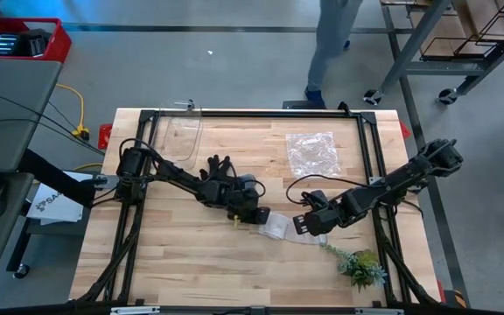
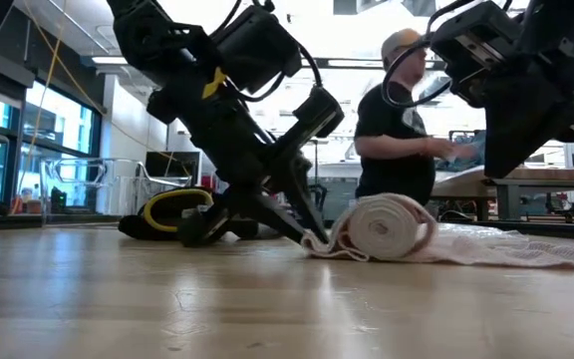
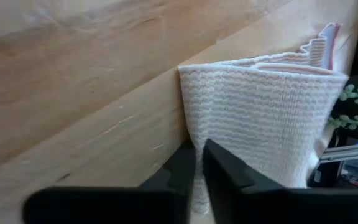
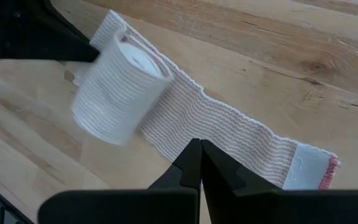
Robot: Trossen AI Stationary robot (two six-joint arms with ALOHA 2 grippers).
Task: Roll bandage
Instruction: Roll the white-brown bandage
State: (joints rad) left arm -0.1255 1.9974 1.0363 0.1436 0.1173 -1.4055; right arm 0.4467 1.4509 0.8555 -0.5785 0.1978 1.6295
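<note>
Mid-table, the left gripper [image 1: 263, 216] is pinched shut on the edge of the white ribbed bandage [image 4: 166, 93], mostly rolled up on the light wooden table [image 1: 191, 254], while its loose tail lies flat below the closed right gripper [image 4: 199, 144].

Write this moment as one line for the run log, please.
bandage: mostly rolled, loose tail flat on table | left gripper: shut on bandage edge at the roll | right gripper: shut, over the tail
</note>
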